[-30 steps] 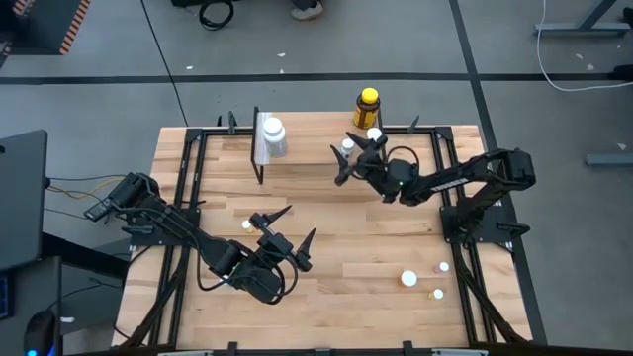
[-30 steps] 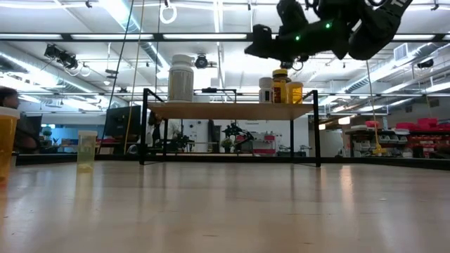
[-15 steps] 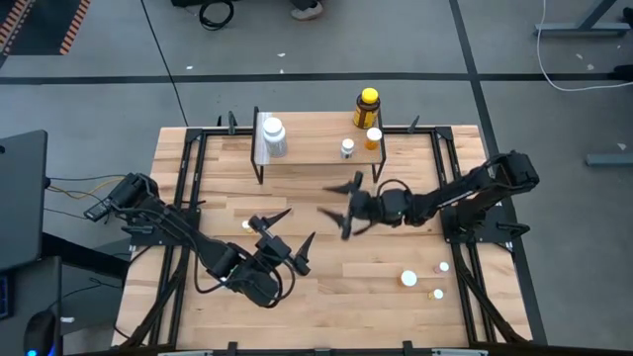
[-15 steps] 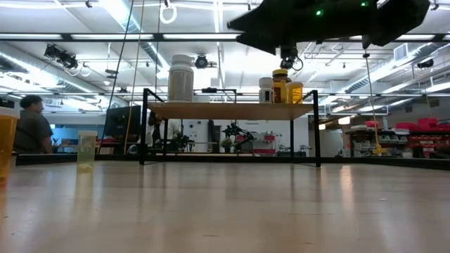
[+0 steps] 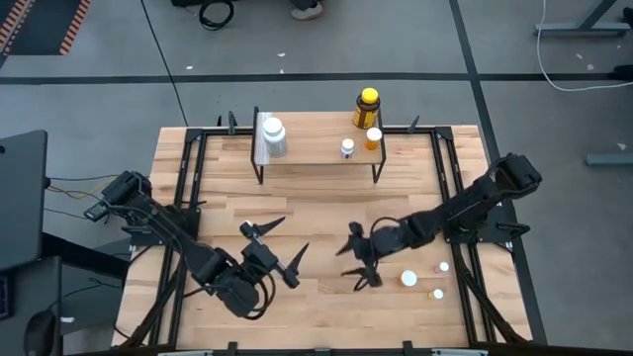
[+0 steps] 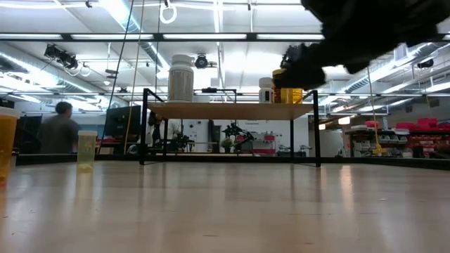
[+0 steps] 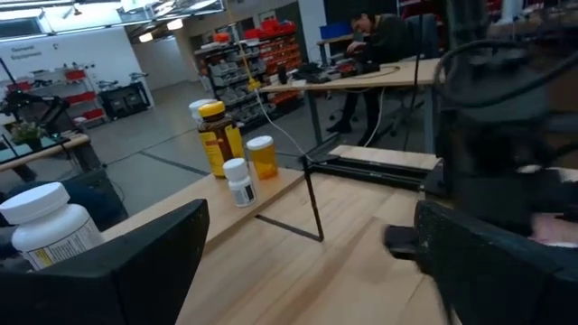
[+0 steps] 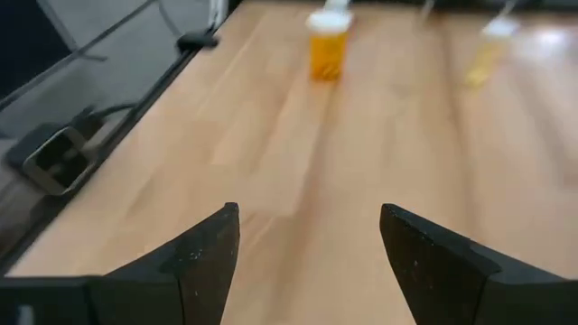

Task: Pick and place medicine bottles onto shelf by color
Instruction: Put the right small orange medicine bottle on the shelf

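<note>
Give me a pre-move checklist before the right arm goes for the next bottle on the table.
1. Right gripper empty, jaws open: ok.
2. Target in front of it: small orange bottle with white cap stands upright on the wooden tabletop, ahead of the open fingers: ok.
3. Left gripper open, empty, apart from the right gripper: ok.
4. Free space on the raised light-wood shelf between the large white bottle and the small orange bottle beside the small white one: ok.
5. Exact alignment of the fingers with the target: cannot tell.
</note>
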`<action>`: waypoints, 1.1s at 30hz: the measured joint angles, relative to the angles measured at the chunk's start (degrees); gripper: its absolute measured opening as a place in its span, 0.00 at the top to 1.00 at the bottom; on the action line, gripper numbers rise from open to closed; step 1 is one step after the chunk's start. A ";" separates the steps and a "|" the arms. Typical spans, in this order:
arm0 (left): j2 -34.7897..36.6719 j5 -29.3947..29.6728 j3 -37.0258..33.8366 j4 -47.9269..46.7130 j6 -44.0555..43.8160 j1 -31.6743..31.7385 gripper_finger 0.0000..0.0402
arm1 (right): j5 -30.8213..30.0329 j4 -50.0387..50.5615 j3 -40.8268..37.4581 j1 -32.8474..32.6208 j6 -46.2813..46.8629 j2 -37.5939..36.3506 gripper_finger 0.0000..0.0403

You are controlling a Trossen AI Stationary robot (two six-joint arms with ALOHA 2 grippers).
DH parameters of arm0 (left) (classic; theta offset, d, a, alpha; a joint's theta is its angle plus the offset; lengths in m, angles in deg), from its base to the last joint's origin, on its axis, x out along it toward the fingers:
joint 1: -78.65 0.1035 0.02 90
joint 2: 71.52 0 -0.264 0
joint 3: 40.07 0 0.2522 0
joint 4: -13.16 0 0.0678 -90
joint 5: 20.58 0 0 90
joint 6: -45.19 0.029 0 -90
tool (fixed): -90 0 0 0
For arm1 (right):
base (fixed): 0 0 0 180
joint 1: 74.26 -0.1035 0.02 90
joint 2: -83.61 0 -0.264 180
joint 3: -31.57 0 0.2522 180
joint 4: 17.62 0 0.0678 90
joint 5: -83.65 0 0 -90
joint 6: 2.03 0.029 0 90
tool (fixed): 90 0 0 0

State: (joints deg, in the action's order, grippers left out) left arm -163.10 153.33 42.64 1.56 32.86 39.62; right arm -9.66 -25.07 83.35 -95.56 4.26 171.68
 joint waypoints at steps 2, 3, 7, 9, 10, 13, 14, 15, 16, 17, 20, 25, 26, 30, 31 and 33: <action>0.43 0.07 0.00 0.13 -0.09 -0.12 0.00 | 0.00 2.09 0.00 -2.05 2.66 0.00 0.33; 0.58 0.12 0.00 0.34 -0.05 -0.01 0.00 | 0.00 2.90 0.00 -2.94 3.95 -0.02 0.33; 0.62 -0.11 0.02 0.13 0.23 -0.02 0.00 | -1.73 5.32 0.00 -6.38 10.07 -1.65 0.33; 0.62 -0.10 0.02 0.24 1.01 0.00 0.00 | -3.86 7.13 0.00 -7.90 13.00 -3.36 0.33; 0.62 -0.12 0.02 0.19 1.45 0.00 0.00 | -4.95 8.34 0.00 -8.61 14.35 -4.53 0.33; 0.62 -0.10 0.02 0.21 2.54 0.00 0.00 | -7.52 14.34 0.00 -10.67 19.55 -9.04 0.33; 0.62 -0.12 0.02 0.18 2.58 0.00 0.00 | -8.08 17.18 0.00 -11.30 21.75 -10.78 0.33; 0.62 -0.12 0.02 0.16 2.82 0.00 0.00 | -8.75 20.55 0.02 -11.99 24.23 -12.71 0.33; 0.62 -0.10 0.02 0.18 3.23 0.00 0.00 | -9.35 24.19 0.00 -12.66 26.77 -14.54 0.33; 0.62 -0.10 0.02 0.19 3.80 0.00 0.00 | -9.90 27.70 0.02 -13.40 29.39 -16.34 0.33; 0.62 -0.12 0.02 0.18 4.52 0.00 0.00 | -10.12 37.68 0.02 -15.43 37.50 -20.34 0.33; 0.62 -0.10 0.02 0.18 4.65 0.00 0.00 | -10.14 43.52 0.02 -20.04 43.36 -19.38 0.33; 0.62 -0.12 0.02 0.18 4.65 0.00 0.00 | -10.14 43.76 0.02 -21.10 43.24 -18.50 0.33; 0.62 -0.12 0.02 0.18 4.64 0.02 0.00 | -10.14 46.01 0.02 -24.62 43.05 -16.16 0.33; 0.62 -0.12 0.02 0.18 4.63 0.08 0.00 | -10.16 47.27 0.02 -25.35 43.68 -16.04 0.33; 0.62 -0.12 0.02 0.17 4.53 0.27 0.00 | -10.21 49.42 0.02 -26.75 45.52 -16.11 0.33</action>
State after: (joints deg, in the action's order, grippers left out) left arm -162.48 153.21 42.66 1.73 37.39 39.90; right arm -19.87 24.35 83.38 -122.31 49.78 155.57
